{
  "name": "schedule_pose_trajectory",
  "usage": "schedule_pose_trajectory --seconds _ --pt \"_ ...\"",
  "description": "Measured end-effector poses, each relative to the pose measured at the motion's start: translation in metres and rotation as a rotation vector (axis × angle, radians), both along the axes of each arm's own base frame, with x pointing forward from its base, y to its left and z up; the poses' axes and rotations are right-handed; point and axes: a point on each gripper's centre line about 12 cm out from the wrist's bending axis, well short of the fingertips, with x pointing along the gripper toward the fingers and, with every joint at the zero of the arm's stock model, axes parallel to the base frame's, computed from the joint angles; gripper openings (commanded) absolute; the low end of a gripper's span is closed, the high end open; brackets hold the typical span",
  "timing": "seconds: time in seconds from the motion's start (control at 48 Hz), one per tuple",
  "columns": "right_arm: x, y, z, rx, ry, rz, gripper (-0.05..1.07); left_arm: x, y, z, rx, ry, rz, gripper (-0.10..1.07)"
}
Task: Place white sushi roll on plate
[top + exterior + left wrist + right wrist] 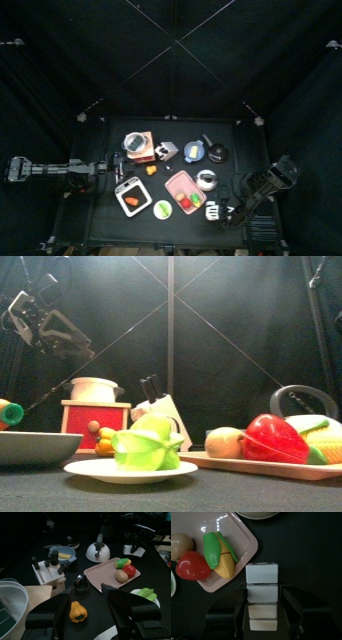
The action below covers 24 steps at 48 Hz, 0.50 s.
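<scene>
Black curtains ringed the small black table (100,215), which was crowded. The right gripper (263,592) hung spread and empty over a tight row of white pieces (261,574), its jaws straddling what was probably the white sushi roll (261,593), beside the pink tray (248,542) and not yet lifted. The pieces touched end to end, so closing there risked pinching two, or nudging a neighbour out of line. No dark centre showed from this side, so the wrong piece might be taken. The plate (80,469) already held a green piece (147,446), leaving little bare room. The tray carried corn (221,554) and a tomato (191,566). The left gripper (87,597) rested released, well apart.
</scene>
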Motion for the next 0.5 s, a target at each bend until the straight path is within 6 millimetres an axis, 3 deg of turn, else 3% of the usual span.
schedule_pose_trajectory --seconds 0.271,0.5 --pt "0.011 -0.006 0.014 -0.066 -0.092 0.084 0.63 0.0 0.0 0.0 -0.001 0.0 -0.001 0.86" --pt "0.013 -0.028 0.032 -0.155 -0.135 0.116 0.63 0.0 0.0 0.0 0.0 0.0 -0.002 0.86"
